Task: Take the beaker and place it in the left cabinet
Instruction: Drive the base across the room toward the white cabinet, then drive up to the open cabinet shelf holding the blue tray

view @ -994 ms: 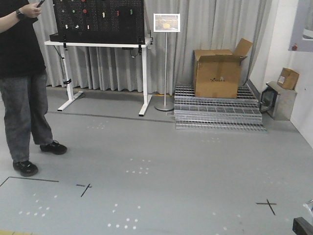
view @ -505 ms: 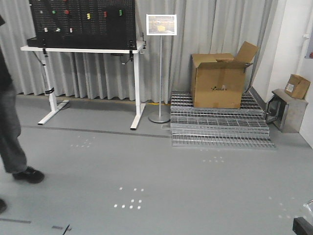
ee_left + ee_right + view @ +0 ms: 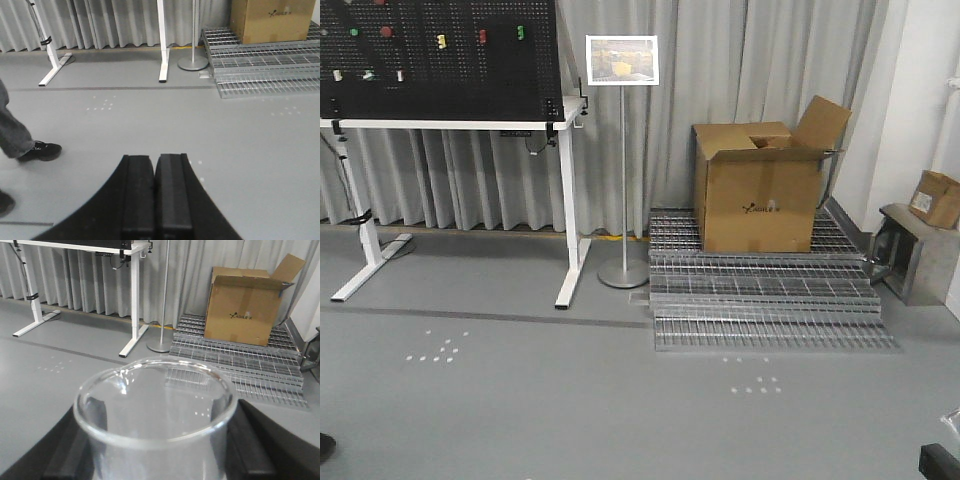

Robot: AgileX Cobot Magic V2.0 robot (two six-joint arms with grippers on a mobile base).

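Transit, I judge: right claw [image 3: 160, 455] clamped on the beaker [image 3: 155, 405], left claw [image 3: 156, 197] pressed together and empty, and with the left cabinet nowhere in view, I must next find it.

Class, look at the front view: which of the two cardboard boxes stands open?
The large cardboard box on the metal grating: its top flaps are raised. The small cardboard box at far right looks closed.

beaker [image 3: 155, 425] base cut off, person [image 3: 15, 137] mostly cropped
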